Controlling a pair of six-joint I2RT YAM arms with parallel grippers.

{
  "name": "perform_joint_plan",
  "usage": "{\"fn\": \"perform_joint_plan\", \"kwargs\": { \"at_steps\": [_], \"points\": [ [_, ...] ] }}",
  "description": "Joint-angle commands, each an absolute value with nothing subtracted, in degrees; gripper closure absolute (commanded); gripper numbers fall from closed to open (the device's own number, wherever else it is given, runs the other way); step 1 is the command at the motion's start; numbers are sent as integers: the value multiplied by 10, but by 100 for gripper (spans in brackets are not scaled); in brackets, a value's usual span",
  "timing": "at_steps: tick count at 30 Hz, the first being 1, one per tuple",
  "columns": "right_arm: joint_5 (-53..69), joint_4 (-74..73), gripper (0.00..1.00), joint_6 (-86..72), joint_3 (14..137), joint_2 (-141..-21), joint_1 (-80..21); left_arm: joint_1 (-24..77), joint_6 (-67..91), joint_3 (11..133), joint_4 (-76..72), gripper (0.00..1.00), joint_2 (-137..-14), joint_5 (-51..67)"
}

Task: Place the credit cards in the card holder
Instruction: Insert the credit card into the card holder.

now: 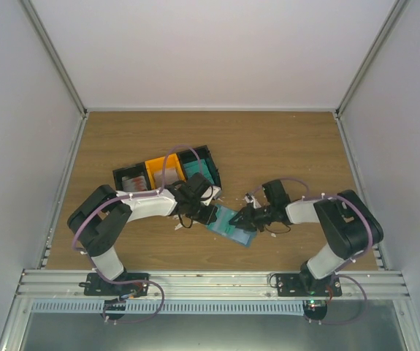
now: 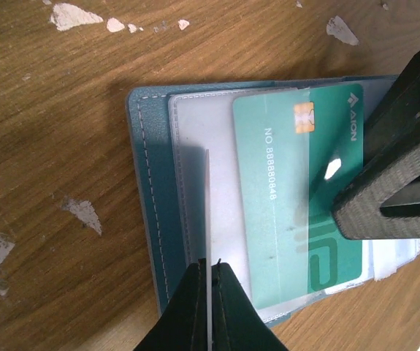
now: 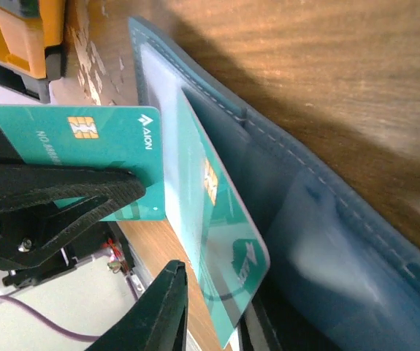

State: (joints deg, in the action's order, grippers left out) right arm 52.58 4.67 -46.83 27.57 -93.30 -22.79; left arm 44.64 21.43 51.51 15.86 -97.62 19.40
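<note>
A teal card is pinched in the closed left gripper (image 2: pixel 208 292). The other teal card (image 2: pixel 283 197), partly tucked into the card holder, is seemingly touched by one finger of the parted right gripper (image 3: pixel 155 234).

The card holder (image 2: pixel 151 190) lies open on the worktop (image 2: pixel 56 146), slate-blue with pale stitching and clear pockets (image 2: pixel 202 124) inside. One teal card (image 2: pixel 283 197), with a gold chip, AION and a number printed on it, rests tilted over the pockets. Whether it is inside one is unclear.
</note>
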Motion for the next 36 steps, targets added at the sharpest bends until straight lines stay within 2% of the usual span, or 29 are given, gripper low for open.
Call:
{"fn": "perform_joint_plan", "kwargs": {
  "at_steps": [1, 4, 7, 14, 26, 36],
  "points": [
    [440, -28, 76, -460, 279, -894, -231, 450, 216, 502, 142, 100, -983, 180],
    [418, -54, 70, -461, 280, -866, -233, 450, 216, 500, 142, 100, -982, 180],
    [393, -86, 69, -458, 286, -848, -236, 450, 217, 498, 137, 100, -982, 182],
    [397, -71, 87, -458, 295, -875, -251, 450, 218, 492, 130, 100, -980, 186],
    [406, -34, 95, -483, 303, -896, -275, 450, 225, 476, 120, 100, -959, 184],
    [375, -17, 99, -531, 293, -889, -285, 450, 244, 459, 114, 100, -875, 148]
  ]
}}
